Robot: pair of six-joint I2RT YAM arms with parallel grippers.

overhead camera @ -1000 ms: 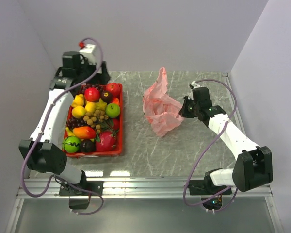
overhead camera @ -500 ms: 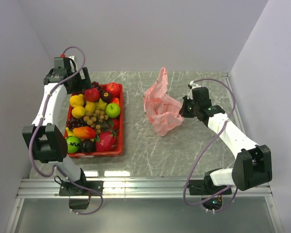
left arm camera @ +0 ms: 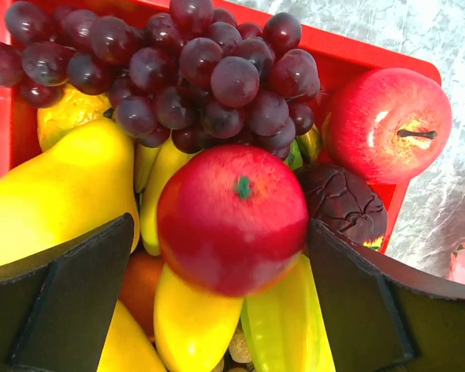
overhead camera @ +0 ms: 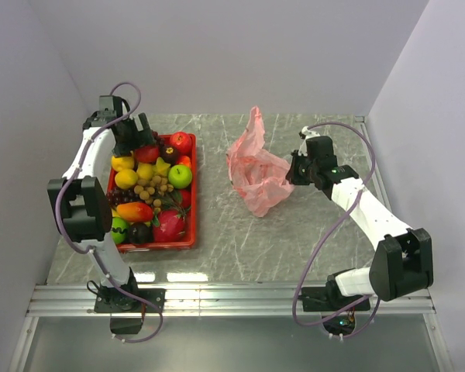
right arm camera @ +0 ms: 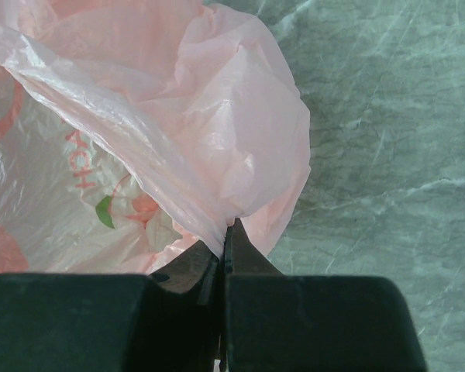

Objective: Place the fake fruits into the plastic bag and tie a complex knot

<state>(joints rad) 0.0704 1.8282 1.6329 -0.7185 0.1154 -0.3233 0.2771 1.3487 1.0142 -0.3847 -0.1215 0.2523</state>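
Bag (right arm camera: pixel 186 124) edge, seemingly, in right hand (right arm camera: pixel 228 231)

The grey-green marbled table (overhead camera: pixel 240 232) carries a red tray (overhead camera: pixel 192 221) on its left side and a crumpled pink bag (overhead camera: pixel 256 178) near the middle, toward the back, well apart from the tray.

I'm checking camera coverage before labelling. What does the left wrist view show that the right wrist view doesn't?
Only the left wrist view: the red tray of fake fruits, with the open left gripper straddling a red apple just below the purple grapes. Only the right wrist view: the right gripper shut on a fold of the plastic bag. Both: the grey marbled table.
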